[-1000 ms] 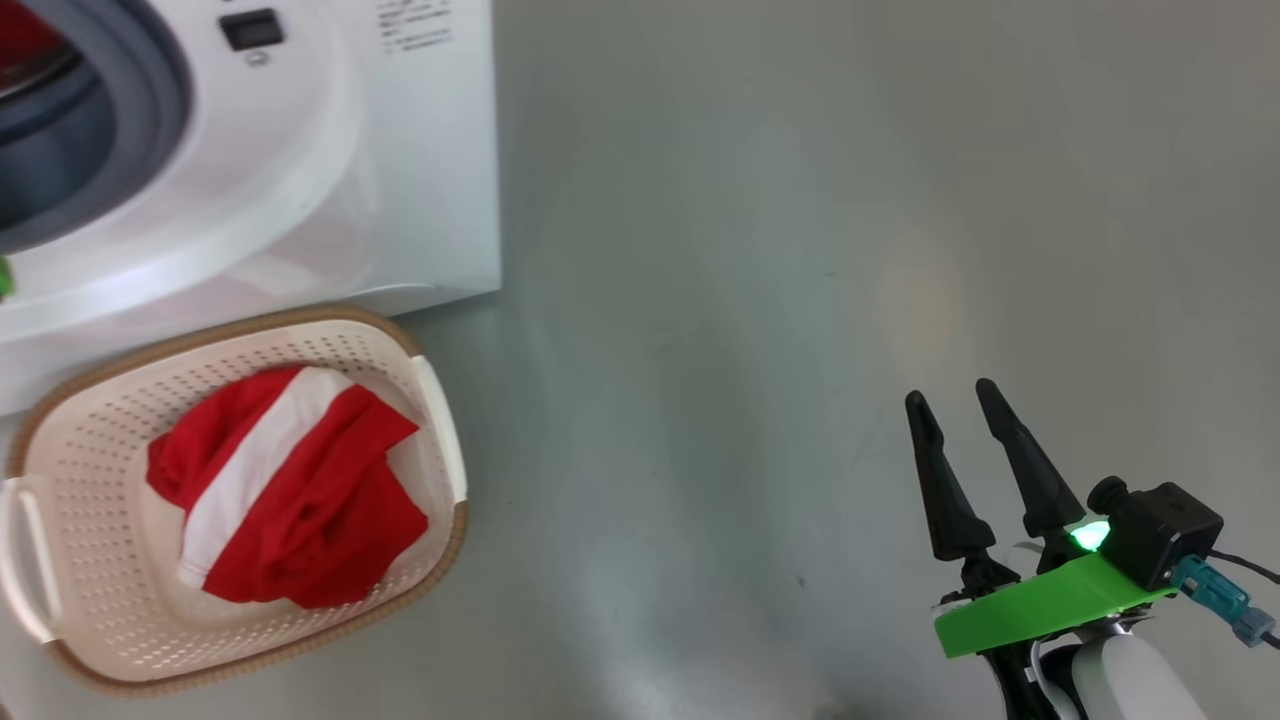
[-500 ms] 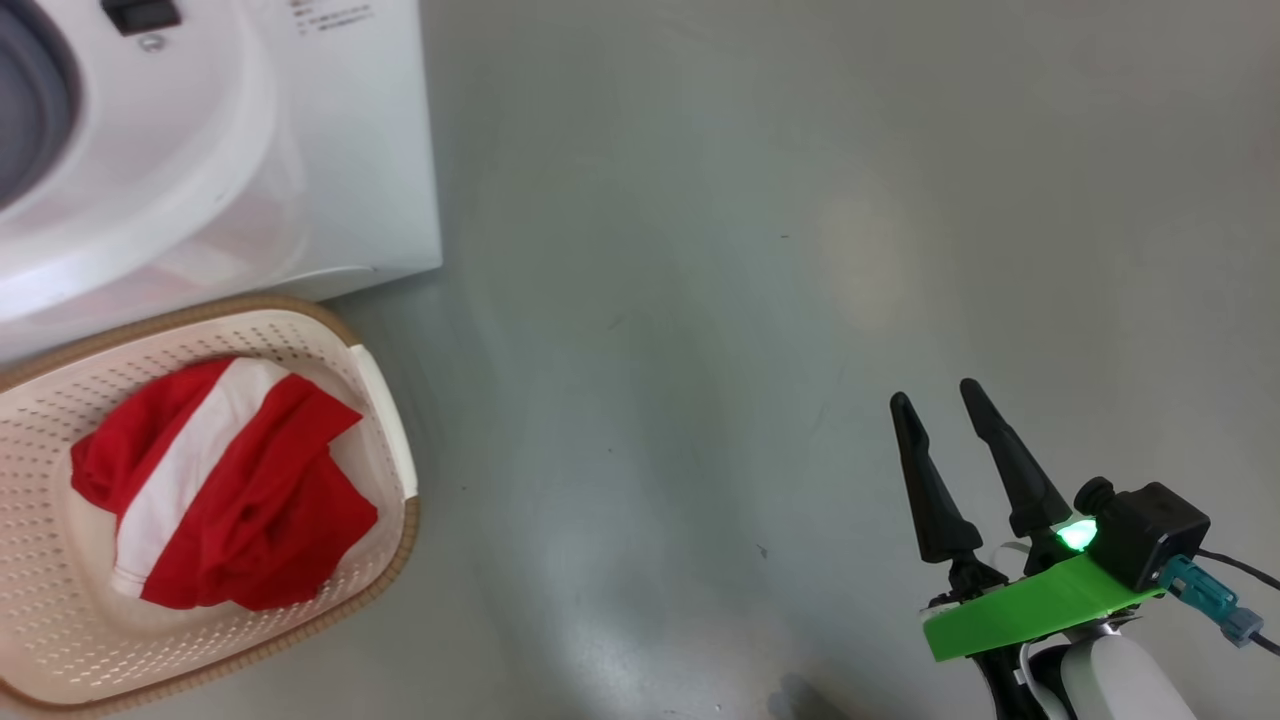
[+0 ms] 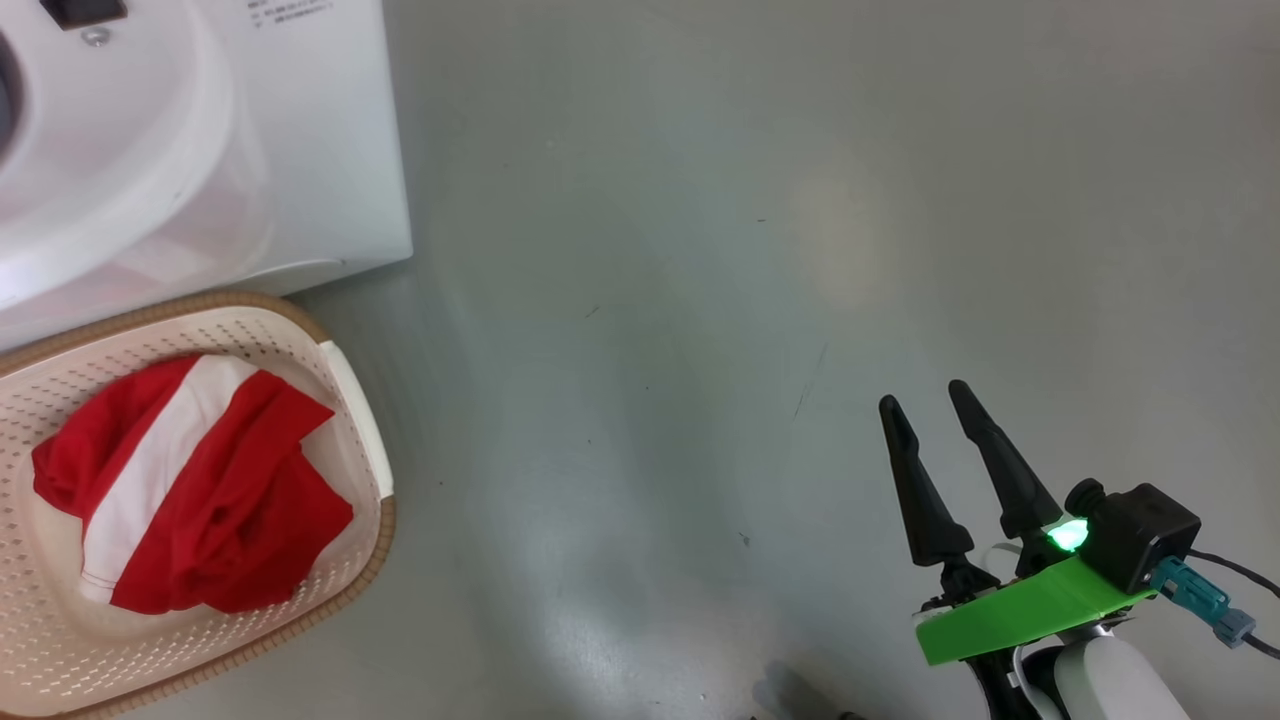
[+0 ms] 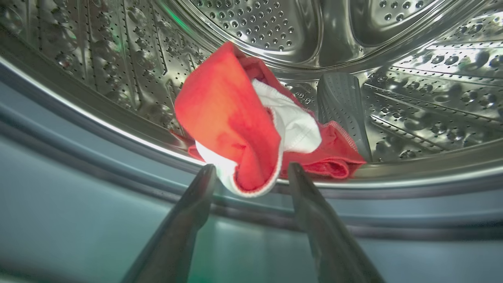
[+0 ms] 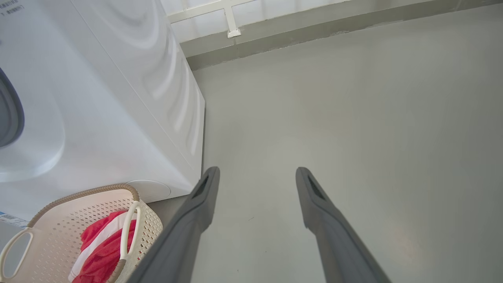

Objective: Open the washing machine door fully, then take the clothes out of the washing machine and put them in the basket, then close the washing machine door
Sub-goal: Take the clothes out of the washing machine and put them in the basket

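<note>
In the drum (image 4: 412,102), the left gripper (image 4: 250,172) has its jaws wide around a fold of a red garment (image 4: 228,118), it seems ready to pinch it. Another garment (image 3: 200,500) lies in the basket (image 3: 150,312) beside the machine (image 3: 300,150). The right gripper (image 3: 924,398), wide and empty, hangs aside over the floor (image 3: 700,300).
</note>
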Robot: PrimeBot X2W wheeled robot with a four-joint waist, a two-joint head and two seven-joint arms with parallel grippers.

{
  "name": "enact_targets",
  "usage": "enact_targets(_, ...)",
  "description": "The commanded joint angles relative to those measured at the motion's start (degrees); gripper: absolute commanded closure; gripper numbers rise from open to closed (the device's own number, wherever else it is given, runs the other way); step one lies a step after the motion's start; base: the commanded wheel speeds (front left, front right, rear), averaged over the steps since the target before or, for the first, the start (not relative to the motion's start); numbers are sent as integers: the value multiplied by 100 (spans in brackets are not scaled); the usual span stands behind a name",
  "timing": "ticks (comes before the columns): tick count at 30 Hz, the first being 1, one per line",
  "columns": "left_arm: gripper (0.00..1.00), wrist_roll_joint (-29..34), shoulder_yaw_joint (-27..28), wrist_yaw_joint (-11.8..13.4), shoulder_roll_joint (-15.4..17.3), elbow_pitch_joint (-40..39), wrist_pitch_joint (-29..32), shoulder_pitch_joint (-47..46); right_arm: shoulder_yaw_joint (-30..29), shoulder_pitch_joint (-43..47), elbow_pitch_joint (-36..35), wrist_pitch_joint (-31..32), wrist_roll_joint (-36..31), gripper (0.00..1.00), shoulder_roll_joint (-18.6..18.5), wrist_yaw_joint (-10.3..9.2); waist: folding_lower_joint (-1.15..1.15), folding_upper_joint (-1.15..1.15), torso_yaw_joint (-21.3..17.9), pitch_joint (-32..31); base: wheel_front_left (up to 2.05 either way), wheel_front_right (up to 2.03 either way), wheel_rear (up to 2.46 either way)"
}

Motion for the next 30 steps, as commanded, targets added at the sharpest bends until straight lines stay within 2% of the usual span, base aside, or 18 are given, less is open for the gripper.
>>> enact_targets(1,87,5,11,24,370,-99,-59,-57,121,21,-136,-36,30,0,-50,36,0,0,-1,2,0,0,0)
enact_targets(2,100,4,-2,25,371,-98,-71,-60,125,19,-134,-36,27,0,-50,36,0,0,-3,-2,0,0,0)
enact_targets(9,100,-30,-77,-14,281,-94,-239,-75,87,20,-135,-36,14,0,-50,36,0,0,56,-38,0,0,0)
enact_targets(17,100,-189,-58,-182,-32,-336,-410,120,63,-17,-83,-36,-11,0,-50,36,0,0,232,-270,0,0,0)
enact_targets(22,100,-287,65,-282,-307,-1342,-420,706,-22,14,-55,-36,-26,0,-50,36,0,0,399,-522,0,0,0)
enact_targets(30,100,-255,385,-553,-974,-3227,-422,2039,-148,139,-4,-36,-103,0,-50,36,0,0,765,-943,0,0,0)
